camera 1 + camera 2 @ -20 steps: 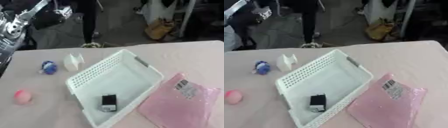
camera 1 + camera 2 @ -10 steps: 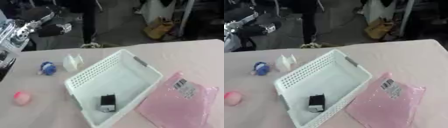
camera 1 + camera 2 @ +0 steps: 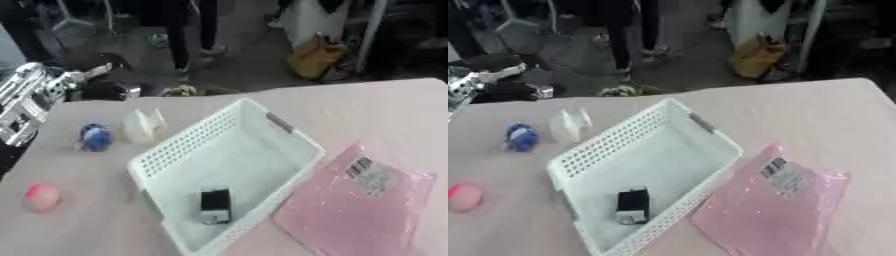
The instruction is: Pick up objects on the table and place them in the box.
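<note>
Seen from the left eye view, a white perforated box (image 3: 229, 170) sat tilted on a pale table (image 3: 367, 110), holding a small black object (image 3: 214, 205). Left of it lay a blue ball (image 3: 94, 137), a clear white item (image 3: 140, 125) and a pink ball (image 3: 41, 196). A pink bag (image 3: 359, 205) lay just right of the box. Over in the right eye view, the left hand (image 3: 509, 91) hovered above the table's far left edge; whether its fingers were curled could not be told.

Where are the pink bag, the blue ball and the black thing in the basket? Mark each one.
pink bag (image 3: 354, 212), left eye view, middle of the plastic below the label
blue ball (image 3: 94, 137), left eye view, centre of the ball
black thing (image 3: 214, 202), left eye view, its dark top face
</note>
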Controlling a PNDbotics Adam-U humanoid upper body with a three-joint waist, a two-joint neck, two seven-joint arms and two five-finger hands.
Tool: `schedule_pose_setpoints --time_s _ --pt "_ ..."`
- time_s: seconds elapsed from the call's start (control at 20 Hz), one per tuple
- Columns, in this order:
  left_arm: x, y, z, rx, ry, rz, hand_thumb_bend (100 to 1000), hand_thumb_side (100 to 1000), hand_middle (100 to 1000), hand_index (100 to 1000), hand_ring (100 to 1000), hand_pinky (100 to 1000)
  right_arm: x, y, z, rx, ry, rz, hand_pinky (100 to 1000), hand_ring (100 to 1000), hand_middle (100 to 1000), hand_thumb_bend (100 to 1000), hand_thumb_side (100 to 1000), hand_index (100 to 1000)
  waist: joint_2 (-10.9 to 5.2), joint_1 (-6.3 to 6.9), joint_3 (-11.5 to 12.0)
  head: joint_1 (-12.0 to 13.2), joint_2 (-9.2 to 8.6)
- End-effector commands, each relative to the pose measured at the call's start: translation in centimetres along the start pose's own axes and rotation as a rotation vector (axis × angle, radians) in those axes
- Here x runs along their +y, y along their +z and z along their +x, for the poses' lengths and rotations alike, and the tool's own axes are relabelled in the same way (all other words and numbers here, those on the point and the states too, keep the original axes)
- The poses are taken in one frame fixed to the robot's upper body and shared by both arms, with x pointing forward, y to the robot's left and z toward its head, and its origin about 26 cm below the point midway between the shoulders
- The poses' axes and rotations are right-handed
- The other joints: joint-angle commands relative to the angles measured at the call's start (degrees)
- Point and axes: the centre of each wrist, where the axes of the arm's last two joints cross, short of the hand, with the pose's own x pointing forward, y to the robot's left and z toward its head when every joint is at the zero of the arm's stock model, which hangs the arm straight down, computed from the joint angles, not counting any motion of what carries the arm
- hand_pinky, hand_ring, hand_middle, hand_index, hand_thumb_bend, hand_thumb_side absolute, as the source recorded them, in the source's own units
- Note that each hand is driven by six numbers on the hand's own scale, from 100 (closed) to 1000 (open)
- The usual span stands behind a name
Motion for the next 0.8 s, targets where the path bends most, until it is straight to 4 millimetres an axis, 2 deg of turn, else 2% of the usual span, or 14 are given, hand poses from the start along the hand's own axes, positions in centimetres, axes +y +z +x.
schedule_pose_setpoints --time_s 0.05,0.4,0.45,0.8 --pt "0.3 -0.1 -0.4 0.011 -0.017 -0.042 684 1000 989 1000 1000 923 -0.1 -1.1 0.6 -0.040 -0.005 0.020 787 832 768 100 1000 820 -1.28 -0.01 -0.1 0.1 0.15" --pt "-0.8 -1.2 0.1 -0.002 -0.045 -0.093 706 1000 1000 1000 1000 923 -0.1 -0.9 0.6 -0.035 -0.007 0.018 787 832 768 100 1000 816 -1.25 -0.11 -0.3 0.1 -0.22" --pt "-1.0 -1.4 0.2 0.000 -0.053 -0.096 728 995 1000 1000 1000 1000 -0.1 -0.9 0.6 -0.034 -0.008 0.018 787 832 768 100 1000 815 -1.21 -0.15 -0.4 0.2 -0.33" --pt "-2.0 -2.3 0.5 0.004 -0.072 -0.115 733 979 1000 1000 1000 1000 -0.1 -0.9 0.6 -0.033 -0.009 0.015 788 833 768 100 1000 814 -1.12 -0.29 -0.6 0.2 -0.42"
